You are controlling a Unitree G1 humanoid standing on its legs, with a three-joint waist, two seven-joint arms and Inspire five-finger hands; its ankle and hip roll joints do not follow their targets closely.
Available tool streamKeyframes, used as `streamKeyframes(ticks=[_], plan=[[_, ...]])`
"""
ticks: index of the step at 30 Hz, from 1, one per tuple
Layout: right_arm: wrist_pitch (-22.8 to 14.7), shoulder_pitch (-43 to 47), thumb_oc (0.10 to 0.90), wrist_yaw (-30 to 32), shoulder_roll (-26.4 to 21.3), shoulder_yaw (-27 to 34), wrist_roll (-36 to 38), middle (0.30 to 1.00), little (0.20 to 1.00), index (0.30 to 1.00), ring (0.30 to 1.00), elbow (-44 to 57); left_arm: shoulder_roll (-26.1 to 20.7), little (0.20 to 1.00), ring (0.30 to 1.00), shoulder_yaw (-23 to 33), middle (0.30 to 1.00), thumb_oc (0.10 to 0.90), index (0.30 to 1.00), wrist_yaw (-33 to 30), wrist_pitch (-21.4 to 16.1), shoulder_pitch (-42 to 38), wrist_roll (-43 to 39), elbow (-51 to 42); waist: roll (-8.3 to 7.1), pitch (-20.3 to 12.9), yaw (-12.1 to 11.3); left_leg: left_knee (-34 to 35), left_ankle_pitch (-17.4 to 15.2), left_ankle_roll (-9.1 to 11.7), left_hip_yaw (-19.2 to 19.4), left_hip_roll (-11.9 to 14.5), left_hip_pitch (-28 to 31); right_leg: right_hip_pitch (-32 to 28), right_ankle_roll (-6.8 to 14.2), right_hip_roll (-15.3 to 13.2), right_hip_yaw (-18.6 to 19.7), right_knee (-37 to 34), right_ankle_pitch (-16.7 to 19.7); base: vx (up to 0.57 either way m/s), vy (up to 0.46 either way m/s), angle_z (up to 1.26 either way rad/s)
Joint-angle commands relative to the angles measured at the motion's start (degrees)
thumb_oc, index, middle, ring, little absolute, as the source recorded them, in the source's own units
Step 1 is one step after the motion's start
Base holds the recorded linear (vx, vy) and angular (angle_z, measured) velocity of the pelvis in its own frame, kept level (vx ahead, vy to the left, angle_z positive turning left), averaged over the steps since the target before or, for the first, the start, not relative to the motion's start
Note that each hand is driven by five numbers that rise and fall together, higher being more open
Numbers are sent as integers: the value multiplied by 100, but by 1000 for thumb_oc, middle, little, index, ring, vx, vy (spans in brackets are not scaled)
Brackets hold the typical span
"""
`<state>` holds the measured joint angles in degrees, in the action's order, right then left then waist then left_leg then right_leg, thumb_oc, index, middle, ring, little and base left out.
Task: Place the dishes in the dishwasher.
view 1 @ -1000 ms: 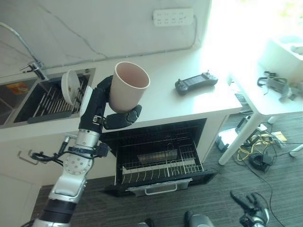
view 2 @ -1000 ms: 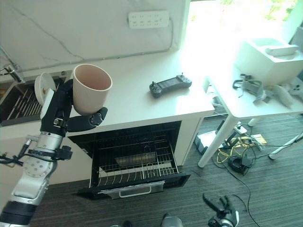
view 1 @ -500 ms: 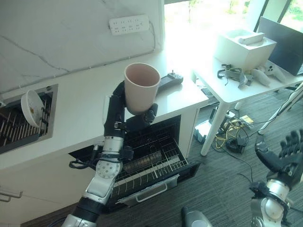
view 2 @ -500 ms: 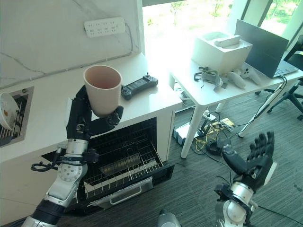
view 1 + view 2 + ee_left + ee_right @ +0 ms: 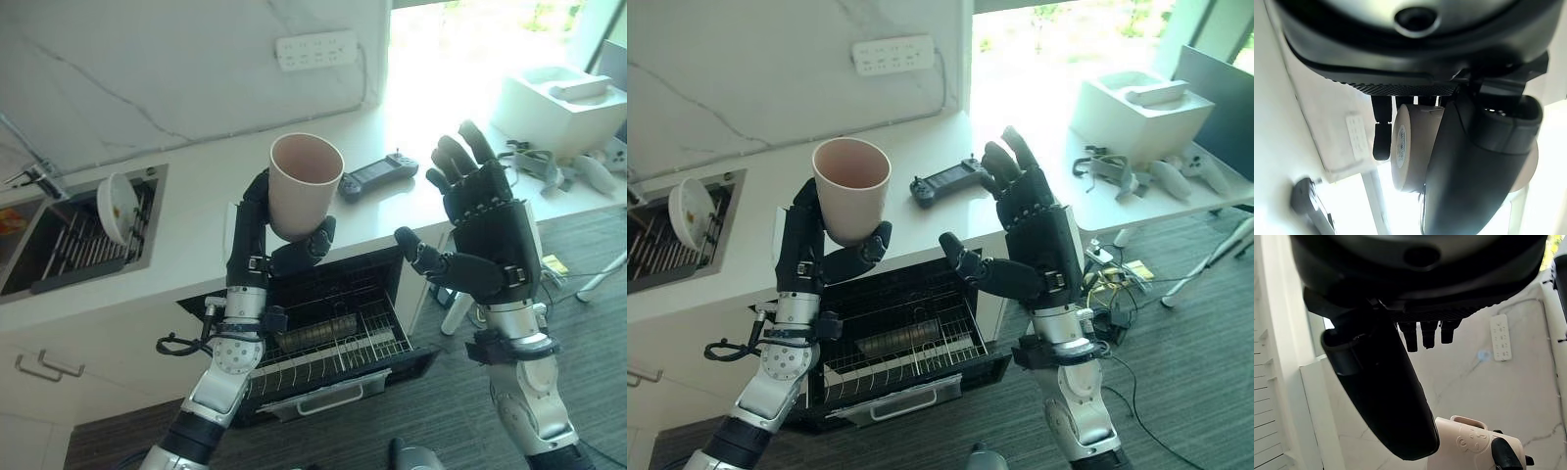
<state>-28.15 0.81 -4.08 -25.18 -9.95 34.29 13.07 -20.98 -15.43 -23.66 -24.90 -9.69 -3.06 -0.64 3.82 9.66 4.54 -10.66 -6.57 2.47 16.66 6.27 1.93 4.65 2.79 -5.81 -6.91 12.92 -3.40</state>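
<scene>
Risk: I have the pale pink, bear-embossed plastic cup (image 5: 304,184) held high above the white countertop (image 5: 186,230); if my grip loosens or I swing it down too fast, I judge it could slip and fall onto the counter edge or the open dishwasher.
Cause: only the thumb and curled fingers around the lower wall hold it, and the cup tapers toward its base.
Second risk: my right hand (image 5: 487,233) is raised close beside the cup; a careless pass between hands could knock it.
Cup look: upright, mouth up, empty inside, matte, thick rim.
Cup place: in my left hand (image 5: 277,257), above the pulled-out black wire dishwasher rack (image 5: 333,352).
Left hand state: dark fingers wrapped round the cup, thumb pressed across its front.
Right hand state: fingers spread and straight, palm toward the cup, holding nothing.
Still waiting: a white round bowl (image 5: 118,207) propped in the sink rack.
</scene>
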Motion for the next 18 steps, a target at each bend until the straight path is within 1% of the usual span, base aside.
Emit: streamKeyframes(ticks=[1,9,10,11,18], plan=[[-261,299,800,-198,74,197,191,900,900,900,900,341,-132,300,300,183,300,400,300,-220,-437,-607,225,-351,-242,-267,86,-653,-974,-219,-432,26,-285,-269,363,-316,-326,427,-1062,-13,-49,2],[-29,676,800,-16,69,-443,-44,900,900,900,900,387,-104,300,300,-233,300,400,300,-296,-230,-643,584,-378,-304,-294,-110,-653,-942,-210,-514,5,-326,-304,339,-322,-390,427,-1069,-4,-30,6],[138,779,800,39,57,-545,-63,900,900,900,900,387,-132,300,300,-296,300,400,300,-327,-244,-654,678,-337,-315,-298,-156,-653,-941,-205,-537,1,-330,-315,334,-324,-411,427,-1072,6,-19,12],[201,810,800,59,50,-578,-56,900,900,900,900,388,-145,300,300,-313,300,400,300,-345,-250,-658,740,-340,-318,-295,-167,-653,-940,-205,-544,-1,-332,-318,332,-324,-416,427,-1071,3,-15,8],[449,1018,800,153,120,-784,36,900,900,900,900,270,-192,300,300,-478,300,400,300,-409,-336,-701,1008,-271,-328,-296,-244,-653,-939,-207,-599,-17,-335,-337,321,-324,-434,427,-1069,3,-4,3]])
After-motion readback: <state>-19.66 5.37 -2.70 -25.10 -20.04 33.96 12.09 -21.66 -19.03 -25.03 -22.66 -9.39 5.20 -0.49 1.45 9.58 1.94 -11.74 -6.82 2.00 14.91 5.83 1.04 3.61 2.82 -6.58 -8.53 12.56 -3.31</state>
